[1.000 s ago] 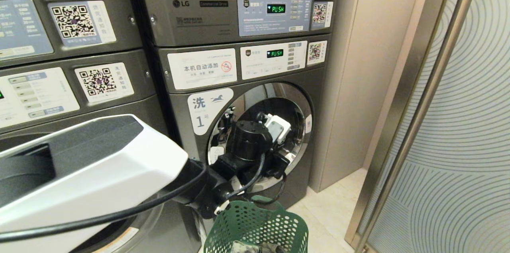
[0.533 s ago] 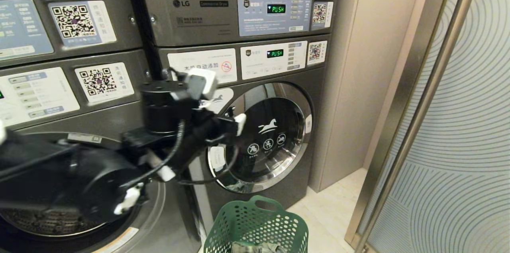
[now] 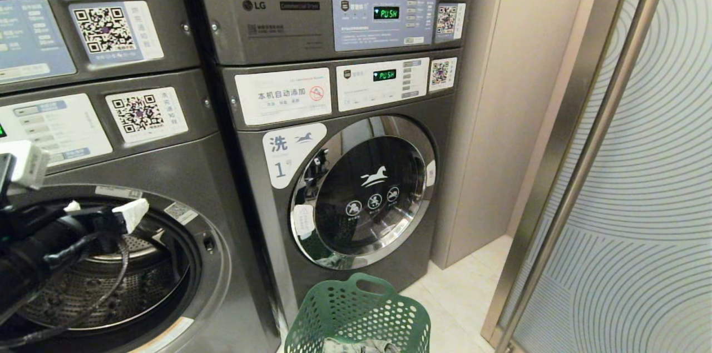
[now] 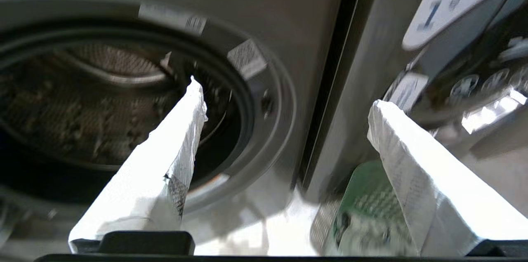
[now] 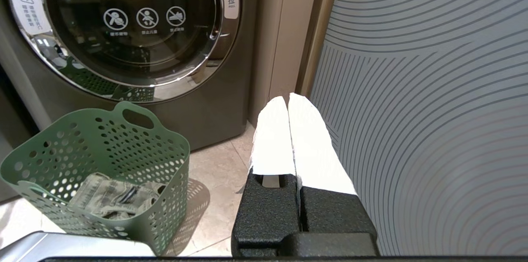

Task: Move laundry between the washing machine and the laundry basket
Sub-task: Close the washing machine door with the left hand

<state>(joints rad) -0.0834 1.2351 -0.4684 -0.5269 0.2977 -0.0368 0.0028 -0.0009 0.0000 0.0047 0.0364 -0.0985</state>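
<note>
The left washing machine (image 3: 222, 186) has its round opening uncovered, and the perforated steel drum (image 3: 128, 281) shows bare metal. My left gripper (image 3: 100, 209) hangs open and empty just in front of that opening, its white fingers (image 4: 181, 130) spread wide around nothing. A green laundry basket (image 3: 359, 308) stands on the floor below the right washing machine (image 3: 361, 192), whose glass door is closed. Crumpled grey patterned laundry (image 5: 111, 200) lies in the basket's bottom. My right gripper (image 5: 287, 99) is shut on nothing, low beside the basket (image 5: 103, 154).
Dryers with control panels (image 3: 384, 22) are stacked above both washers. A beige wall panel (image 3: 500, 119) and a metal-framed patterned glass door (image 3: 639, 175) close in the right side. Pale floor tiles (image 3: 461, 297) lie between the basket and the glass door.
My left arm has swung away from the right washer's door, up and across to the left, and now sits before the left washer's open drum. Its gripper stays open. The basket has not moved.
</note>
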